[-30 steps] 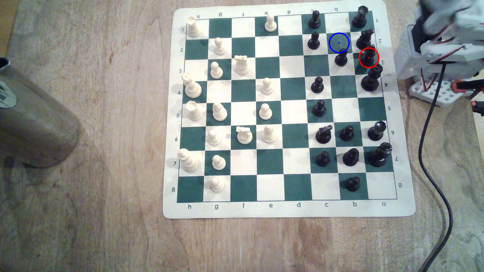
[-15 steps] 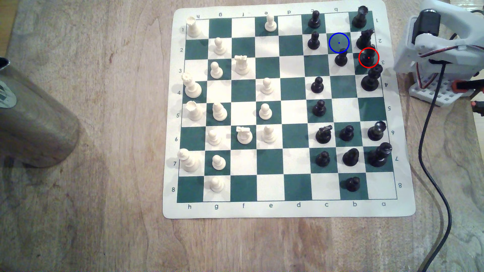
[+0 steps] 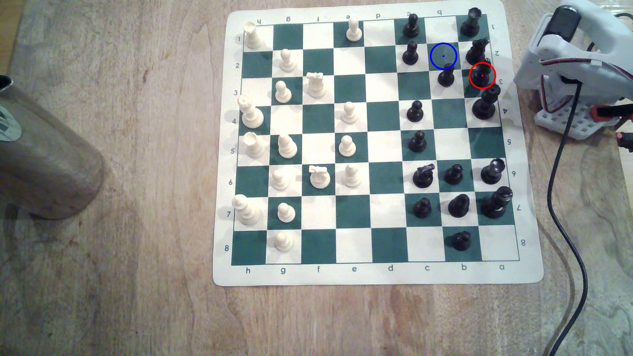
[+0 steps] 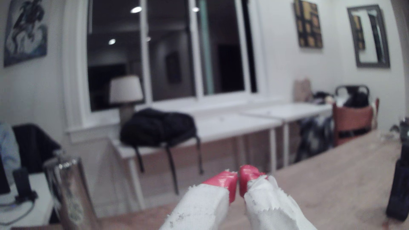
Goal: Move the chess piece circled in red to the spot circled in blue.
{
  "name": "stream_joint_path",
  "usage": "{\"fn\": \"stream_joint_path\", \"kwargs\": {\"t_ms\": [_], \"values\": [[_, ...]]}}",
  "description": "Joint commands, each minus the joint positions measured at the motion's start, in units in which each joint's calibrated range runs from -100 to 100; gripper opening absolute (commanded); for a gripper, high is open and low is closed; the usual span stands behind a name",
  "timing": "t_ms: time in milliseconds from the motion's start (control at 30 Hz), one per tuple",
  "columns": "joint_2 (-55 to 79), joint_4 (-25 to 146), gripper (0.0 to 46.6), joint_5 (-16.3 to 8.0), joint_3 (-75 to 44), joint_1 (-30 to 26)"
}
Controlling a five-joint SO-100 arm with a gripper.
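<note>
The chess piece circled in red [image 3: 482, 76] is a short glossy black piece on a green square near the exterior view's right board edge. It stands between a black knight [image 3: 477, 51] and a tall ridged black piece [image 3: 485, 102]. The spot circled in blue [image 3: 443, 55] is a bare green square one column to the left and one row up in that view; a black pawn [image 3: 446, 78] stands just below it. The white arm [image 3: 575, 58] is folded beside the mat's right edge, off the board. In the wrist view my gripper [image 4: 238, 183] points out into the room, its red fingertips [image 4: 223, 180] nearly together, holding nothing.
Black pieces crowd the right columns of the board mat [image 3: 376, 274], and white pieces [image 3: 286, 147] the left ones. A metal cylinder [image 3: 44, 154] lies far left on the wooden table. A black cable [image 3: 561, 171] runs down the right side from the arm's base [image 3: 575, 119].
The arm, blurred with motion a second ago, is still swinging at the right edge, with its black motor now showing. No chess piece has moved.
</note>
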Motion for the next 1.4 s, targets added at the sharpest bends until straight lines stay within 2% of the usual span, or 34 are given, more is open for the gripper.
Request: {"fn": "stream_joint_path", "kwargs": {"t_ms": [0, 200, 233, 333, 467, 633, 867, 967, 1100, 1233, 1367], "values": [[0.3, 8.67, 0.2, -0.1, 0.89, 0.76], [1.24, 24.97, 1.5, -0.24, 1.16, -3.23], [1.41, 29.22, 1.5, -0.98, 1.16, -5.5], [2.68, 32.5, 1.5, -1.81, 1.07, -7.14], [7.86, 35.45, 2.1, -4.15, 1.16, -9.8], [16.35, 37.25, 1.2, -9.67, 1.35, -14.1], [24.84, 41.76, 4.1, -9.38, 2.98, -14.18], [26.62, 42.33, 9.0, -9.18, 4.97, -14.18], [30.86, 42.33, 10.7, -7.33, 8.24, -12.85], [33.16, 40.61, 13.0, -7.13, 11.41, -12.93], [36.72, 40.28, 13.3, -6.74, 11.95, -13.01]]}}
